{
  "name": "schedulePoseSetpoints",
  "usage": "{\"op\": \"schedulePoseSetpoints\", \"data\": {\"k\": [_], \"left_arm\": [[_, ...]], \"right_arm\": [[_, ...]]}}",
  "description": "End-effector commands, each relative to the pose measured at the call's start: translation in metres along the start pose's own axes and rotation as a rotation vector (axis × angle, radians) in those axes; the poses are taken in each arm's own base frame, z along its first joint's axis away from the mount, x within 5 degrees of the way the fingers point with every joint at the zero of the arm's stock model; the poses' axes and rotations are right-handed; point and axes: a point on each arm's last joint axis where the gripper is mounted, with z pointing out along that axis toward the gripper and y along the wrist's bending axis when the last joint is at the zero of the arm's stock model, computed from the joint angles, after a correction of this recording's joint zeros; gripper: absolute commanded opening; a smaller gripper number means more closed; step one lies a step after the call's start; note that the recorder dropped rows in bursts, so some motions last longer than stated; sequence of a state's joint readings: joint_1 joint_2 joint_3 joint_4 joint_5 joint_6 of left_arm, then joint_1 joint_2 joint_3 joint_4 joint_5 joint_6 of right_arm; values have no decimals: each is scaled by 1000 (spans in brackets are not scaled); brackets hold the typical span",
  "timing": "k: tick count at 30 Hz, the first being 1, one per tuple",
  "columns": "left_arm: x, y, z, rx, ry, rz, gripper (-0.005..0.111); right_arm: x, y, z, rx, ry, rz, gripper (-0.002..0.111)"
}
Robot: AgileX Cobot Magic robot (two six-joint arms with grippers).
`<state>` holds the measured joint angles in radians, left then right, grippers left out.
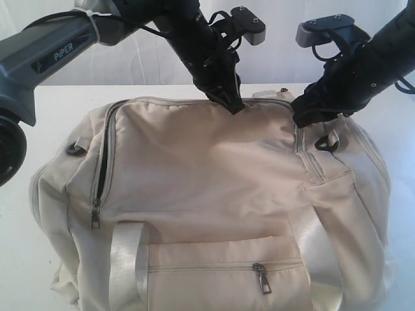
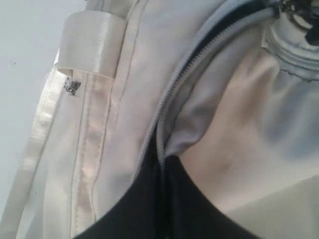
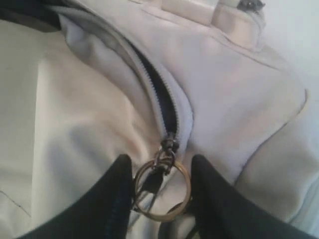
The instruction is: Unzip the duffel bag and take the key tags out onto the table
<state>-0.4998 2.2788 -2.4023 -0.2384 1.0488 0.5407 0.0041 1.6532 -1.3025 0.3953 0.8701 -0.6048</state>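
Duffel bag (image 1: 214, 188) is pictured mid-desk (image 1: 45, 107), top zip partly parted. At its 12 o'clock the left hand (image 1: 232, 105) is pinched shut at the zip edge. At 1 o'clock the right hand (image 3: 161, 167) is closed narrowly on the pull ring (image 3: 159, 217), which could be lost if tugged askew. "PiPER" (image 1: 61, 56) is read on the left arm; no key tags are seen.

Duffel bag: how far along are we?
Done: zipper partly open, dark gaps showing along it. In hand: left gripper, shut, presses the top of the bag; right gripper has its jaws around the zipper's ring, apparently gripping it. Left: finish unzipping, then get the key tags, none visible, onto the table.
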Motion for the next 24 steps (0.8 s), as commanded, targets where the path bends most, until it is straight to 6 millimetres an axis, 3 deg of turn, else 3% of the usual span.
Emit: {"op": "schedulePoseSetpoints", "data": {"k": [1, 10, 24], "left_arm": [[0, 0, 1, 0, -12, -33, 0], [-2, 3, 1, -32, -30, -50, 0], [4, 22, -2, -174, -26, -190, 0]], "right_arm": [[6, 6, -13, -26, 50, 16, 0], [7, 15, -42, -2, 9, 17, 0], [18, 28, -62, -44, 56, 28, 0]]}}
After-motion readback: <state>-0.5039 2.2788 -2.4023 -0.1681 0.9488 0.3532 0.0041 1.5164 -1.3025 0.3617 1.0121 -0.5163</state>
